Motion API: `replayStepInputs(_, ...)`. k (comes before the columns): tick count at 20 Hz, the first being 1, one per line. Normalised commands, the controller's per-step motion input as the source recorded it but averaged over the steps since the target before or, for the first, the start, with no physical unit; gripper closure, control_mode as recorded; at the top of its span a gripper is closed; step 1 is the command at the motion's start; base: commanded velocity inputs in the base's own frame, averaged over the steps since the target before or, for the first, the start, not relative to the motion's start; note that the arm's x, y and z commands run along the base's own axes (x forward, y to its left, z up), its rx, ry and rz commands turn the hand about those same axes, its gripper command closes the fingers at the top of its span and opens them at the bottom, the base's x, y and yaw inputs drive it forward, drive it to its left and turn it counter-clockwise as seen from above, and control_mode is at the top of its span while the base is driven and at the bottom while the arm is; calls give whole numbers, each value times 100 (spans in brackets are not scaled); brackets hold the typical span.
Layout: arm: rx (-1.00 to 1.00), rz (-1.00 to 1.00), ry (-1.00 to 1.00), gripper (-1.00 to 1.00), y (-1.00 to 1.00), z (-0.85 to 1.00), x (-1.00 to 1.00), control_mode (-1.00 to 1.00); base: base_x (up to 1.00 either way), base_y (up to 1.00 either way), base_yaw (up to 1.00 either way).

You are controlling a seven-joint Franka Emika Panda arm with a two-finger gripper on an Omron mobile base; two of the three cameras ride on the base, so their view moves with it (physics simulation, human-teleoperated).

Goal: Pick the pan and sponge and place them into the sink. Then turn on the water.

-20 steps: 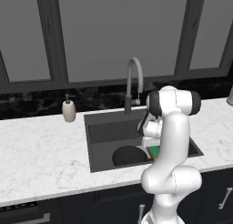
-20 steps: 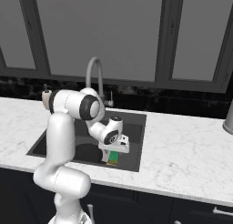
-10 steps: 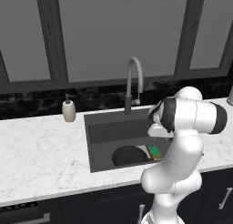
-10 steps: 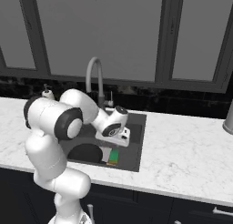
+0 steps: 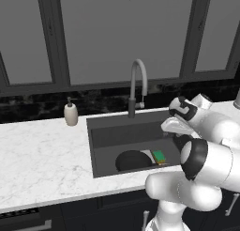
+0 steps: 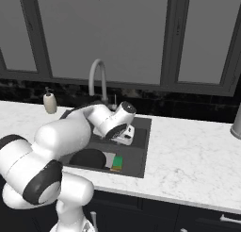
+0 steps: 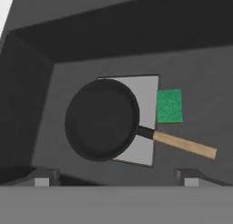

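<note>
The pan (image 7: 102, 119) and sponge (image 7: 169, 106) already lie in the sink (image 5: 108, 141), so the faucet (image 5: 137, 87) is what the coming move turns on. It stands at the sink's back rim, beyond and left of the gripper (image 5: 169, 127), which hangs above the basin's right side. The gripper's fingers are spread. The pan's wooden handle runs beside the sponge toward the right in the hand view.

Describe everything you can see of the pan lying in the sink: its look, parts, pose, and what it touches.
The pan is round, shallow and matte black, with a short dark neck joining a straight, light wooden-looking handle. It lies flat and upright on the bottom of the sink, empty, covering much of the light grey square patch. The sponge lies close beside the handle; whether they touch cannot be told. Nothing grips the pan.
</note>
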Motion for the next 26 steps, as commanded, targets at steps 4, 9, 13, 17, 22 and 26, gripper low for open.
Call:
replayStepInputs(4,10,0,-1,-100,-9,25,-7,-100,0,0,0)
replayStepInputs(9,17,0,-4,-100,-1,10,-1,-100,0,0,0)
replayStepInputs(13,36,0,-15,-100,0,49,0,-100,0,0,0)
replayStepInputs(17,34,0,-19,-100,0,53,0,-100,0,0,0)
replayStepInputs(22,7,-1,-7,-100,11,10,4,-100,0,0,0)
replayStepInputs(26,0,-1,0,-100,8,0,0,-100,0,0,0)
